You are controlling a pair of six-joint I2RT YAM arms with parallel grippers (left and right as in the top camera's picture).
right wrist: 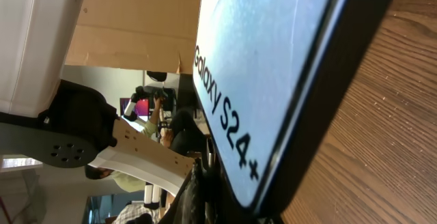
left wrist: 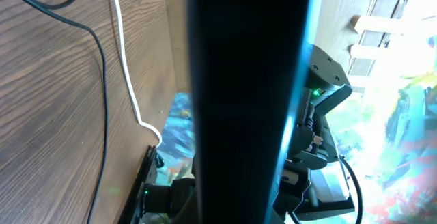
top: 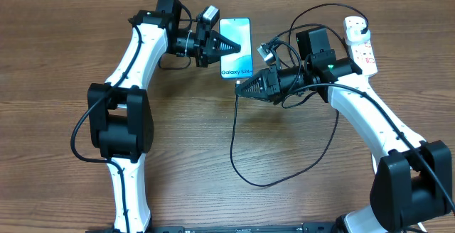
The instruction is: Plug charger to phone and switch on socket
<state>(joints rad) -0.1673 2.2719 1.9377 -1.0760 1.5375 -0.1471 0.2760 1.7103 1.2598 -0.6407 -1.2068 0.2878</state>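
The phone [top: 238, 30], light blue with "Galaxy S24+" on its screen, is held up above the back middle of the wooden table. My left gripper [top: 239, 47] reaches in from the left and is shut on the phone, whose dark body [left wrist: 246, 80] fills the middle of the left wrist view. My right gripper [top: 239, 88] is shut on the charger's connector tip, right at the phone's near short edge. The charger cable [top: 232, 144] drops from there in a long black loop. The right wrist view has the screen [right wrist: 273, 60] very close. The white socket [top: 362, 47] lies at the back right.
The black cable loop spreads over the table's middle towards the right arm [top: 370, 112]. A white lead [left wrist: 121, 53] and a black cable [left wrist: 102, 94] cross the wood in the left wrist view. The left arm [top: 135, 62] stretches along the left side.
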